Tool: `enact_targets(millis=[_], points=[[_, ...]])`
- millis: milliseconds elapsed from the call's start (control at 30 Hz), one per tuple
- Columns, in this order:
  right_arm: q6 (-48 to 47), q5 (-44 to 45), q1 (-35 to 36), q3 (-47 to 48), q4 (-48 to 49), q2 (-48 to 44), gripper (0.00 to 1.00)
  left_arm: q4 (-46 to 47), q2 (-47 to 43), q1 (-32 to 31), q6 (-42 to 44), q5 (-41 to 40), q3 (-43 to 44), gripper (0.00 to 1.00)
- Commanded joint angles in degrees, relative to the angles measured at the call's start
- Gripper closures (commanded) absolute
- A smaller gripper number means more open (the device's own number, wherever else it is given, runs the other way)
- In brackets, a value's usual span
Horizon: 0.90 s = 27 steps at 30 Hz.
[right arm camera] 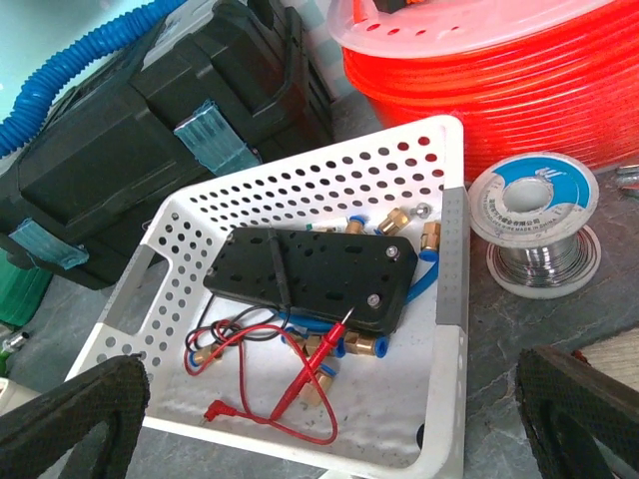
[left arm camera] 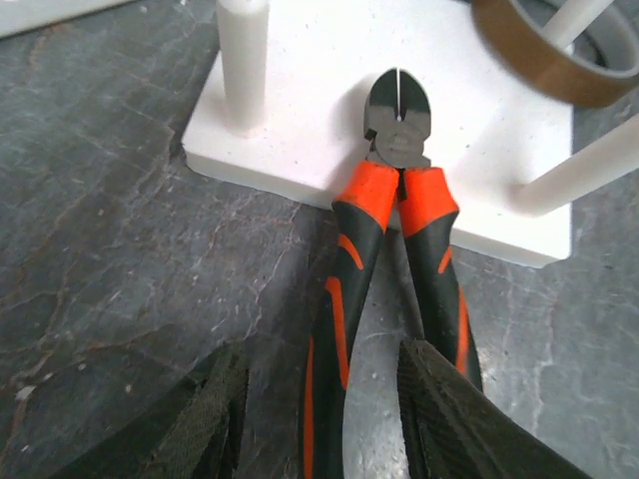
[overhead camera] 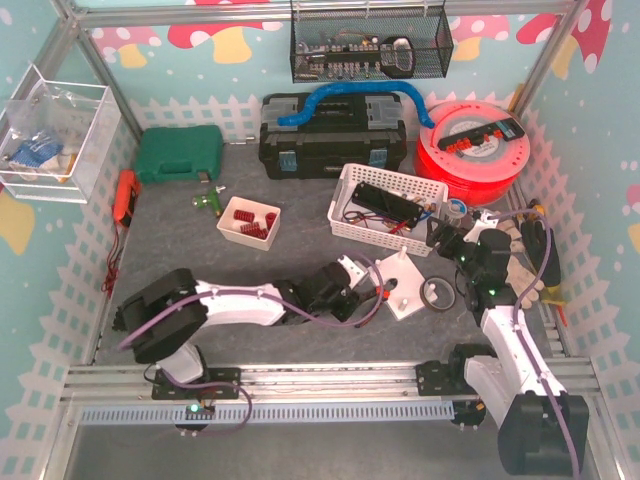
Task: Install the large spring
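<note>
Several red springs (overhead camera: 250,220) lie in a small white box (overhead camera: 226,227) at the table's middle left; no gripper is near them. The white peg base (overhead camera: 405,290) lies at centre; it also shows in the left wrist view (left arm camera: 319,90), with upright white pegs (left arm camera: 243,60). My left gripper (overhead camera: 352,272) (left arm camera: 321,351) is open, low over the mat, its fingers either side of the handles of orange-and-black cutting pliers (left arm camera: 399,200) whose head rests on the base. My right gripper (overhead camera: 437,235) (right arm camera: 329,399) is wide open and empty above a white perforated basket (right arm camera: 449,259).
The basket holds a black plate (right arm camera: 310,269), brass fittings and a red probe lead (right arm camera: 300,384). A brown tape ring (overhead camera: 438,293) (left arm camera: 554,50) sits round a peg by the base. A solder spool (right arm camera: 539,215), orange tubing reel (overhead camera: 470,145), black toolbox (overhead camera: 330,135) and green case (overhead camera: 178,155) stand behind.
</note>
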Motion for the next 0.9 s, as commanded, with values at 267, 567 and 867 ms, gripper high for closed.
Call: enact_targets(millis=[267,567,867], points=[[0.74,0.96,0.22,-2.04,3.02,-2.57,0.01,0.83,10.34,-0.55,3.81,3.73,6.13,0.59],[0.46,1.22,0.22,-1.87,2.71,-3.41,0.01,1.19,12.22,-0.71,4.27,4.86,5.92,0.63],[1.10,0.97,0.22,-2.48,3.59,-4.25,0.02,1.09,10.79,-0.73,4.94,4.27,5.21,0.80]])
